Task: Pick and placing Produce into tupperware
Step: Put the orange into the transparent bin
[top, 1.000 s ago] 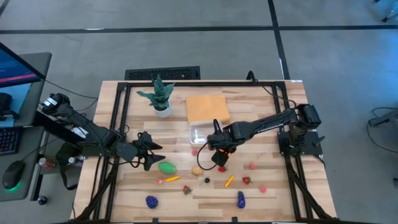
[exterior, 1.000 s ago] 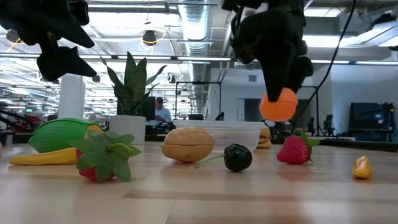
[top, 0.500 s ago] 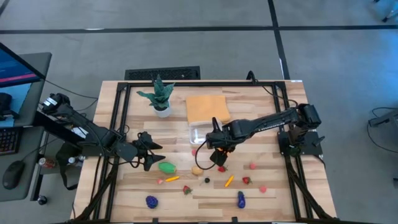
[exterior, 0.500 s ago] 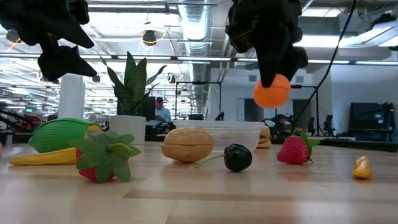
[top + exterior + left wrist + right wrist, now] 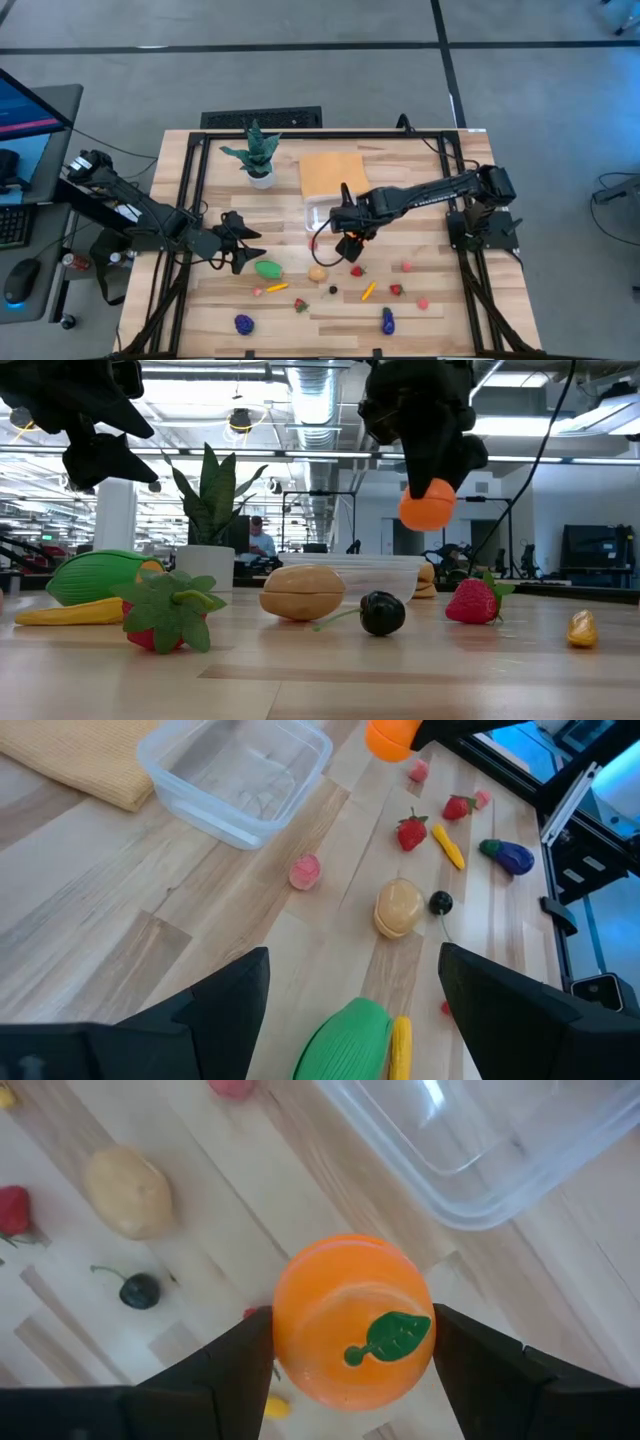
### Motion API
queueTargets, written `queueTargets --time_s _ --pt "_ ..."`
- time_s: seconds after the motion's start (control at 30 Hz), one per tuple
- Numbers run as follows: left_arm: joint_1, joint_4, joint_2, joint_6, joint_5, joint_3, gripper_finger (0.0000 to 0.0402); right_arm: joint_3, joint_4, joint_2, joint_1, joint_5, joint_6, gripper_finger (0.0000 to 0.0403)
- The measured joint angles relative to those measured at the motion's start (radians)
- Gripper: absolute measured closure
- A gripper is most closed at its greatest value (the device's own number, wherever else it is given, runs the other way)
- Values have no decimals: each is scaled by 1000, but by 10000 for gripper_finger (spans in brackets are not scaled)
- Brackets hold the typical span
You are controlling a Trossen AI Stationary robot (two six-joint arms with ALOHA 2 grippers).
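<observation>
The toy orange [image 5: 350, 1320] is pinched between the right end effector [image 5: 350, 241] fingers, up off the surface [image 5: 430, 190]. Since the earlier frame it's drifted toward the tupperware [image 5: 318, 216]; in the low view it sits a bit more to the left and higher now. The clear tupperware is next to the orange cloth [image 5: 333, 174], nothing visible inside it. The rest of the produce hasn't moved: potato-looking piece [image 5: 302, 591], dark cherry [image 5: 382, 612], strawberry [image 5: 474, 601], green veggie [image 5: 268, 268], purple bits near the front edge. The left end effector [image 5: 240, 243] is hanging in the same spot, fingers spread wide, holding nothing.
</observation>
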Motion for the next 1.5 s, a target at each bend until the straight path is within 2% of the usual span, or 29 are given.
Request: queueTargets --time_s 0.37,0.87,1.5 --pt "0 0 0 -7 -8 0 120 0 145 0 -27 0 -45 162" --pt "0 0 0 -11 -59 0 120 0 270 0 -110 106 -154 162" --pt "0 -5 0 -10 -107 0 120 -1 450 32 -188 109 -248 162"
